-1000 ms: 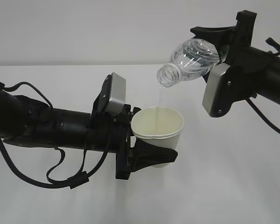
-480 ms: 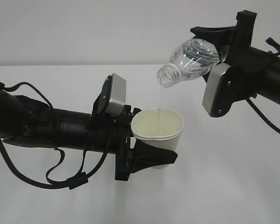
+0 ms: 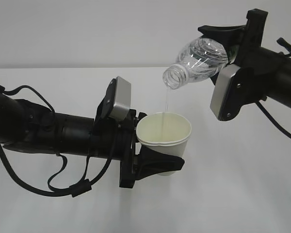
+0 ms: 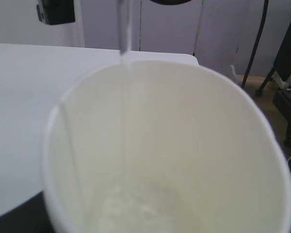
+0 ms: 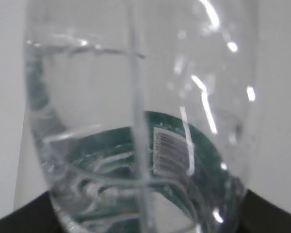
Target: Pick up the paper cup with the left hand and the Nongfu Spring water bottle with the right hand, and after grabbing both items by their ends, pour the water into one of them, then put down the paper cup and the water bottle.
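Left claw [image 3: 153, 158] grips the cup [image 3: 164, 135] around its lower half, cup upright, held clear above the counter [image 3: 233, 194], roughly mid-scene. Right claw [image 3: 222, 46] clamps the bottle [image 3: 199, 62] by its base end, up high and right of the cup. Bottle tilted, open neck pointing left and down, mouth above the cup's far rim but well apart from it. Water [image 3: 167, 101] falls in a thin stream from mouth into cup; a shallow pool shows at the bottom in the left wrist view [image 4: 136, 208].

Edges and room: counter's far edge runs behind both arms against a pale wall. Bare white surface near and right of the cup, and under the right arm. Left arm's cables loop low on the near left, close to the counter.

Hidden or unclear: part of the cup's side is covered by the near claw finger. Bottle's base and label are mostly behind the right claw in the exterior view; the green label [image 5: 184, 145] shows through the bottle in the right wrist view, blurred. Both arms are cut off by the frame edges.
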Available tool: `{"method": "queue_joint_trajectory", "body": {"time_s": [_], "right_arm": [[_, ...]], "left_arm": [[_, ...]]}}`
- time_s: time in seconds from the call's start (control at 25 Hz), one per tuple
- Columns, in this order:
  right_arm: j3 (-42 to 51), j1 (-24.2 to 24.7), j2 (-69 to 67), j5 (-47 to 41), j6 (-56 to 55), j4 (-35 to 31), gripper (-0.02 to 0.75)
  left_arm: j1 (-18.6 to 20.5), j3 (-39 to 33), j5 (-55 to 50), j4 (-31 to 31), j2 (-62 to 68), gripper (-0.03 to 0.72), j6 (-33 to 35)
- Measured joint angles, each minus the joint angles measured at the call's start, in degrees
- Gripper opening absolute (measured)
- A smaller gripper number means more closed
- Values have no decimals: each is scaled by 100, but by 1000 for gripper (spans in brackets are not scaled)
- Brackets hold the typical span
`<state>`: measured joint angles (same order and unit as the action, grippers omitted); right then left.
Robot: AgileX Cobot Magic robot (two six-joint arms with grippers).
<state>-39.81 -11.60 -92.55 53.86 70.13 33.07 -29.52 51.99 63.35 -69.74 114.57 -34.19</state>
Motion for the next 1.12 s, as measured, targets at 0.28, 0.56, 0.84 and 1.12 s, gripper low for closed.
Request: {"method": "queue_joint_trajectory", "body": {"time_s": [0.28, 0.56, 0.84, 1.12], "right_arm": [[0, 0, 0, 10, 0, 0, 417], [0, 0, 0, 10, 0, 0, 417], [0, 0, 0, 10, 12, 0, 416], [0, 0, 0, 10, 62, 0, 417]], "left_arm": [[0, 0, 0, 0, 0, 475, 0], [0, 0, 0, 99, 0, 475, 0], [0, 0, 0, 131, 0, 475, 0], [0, 0, 0, 131, 0, 475, 0]]}}
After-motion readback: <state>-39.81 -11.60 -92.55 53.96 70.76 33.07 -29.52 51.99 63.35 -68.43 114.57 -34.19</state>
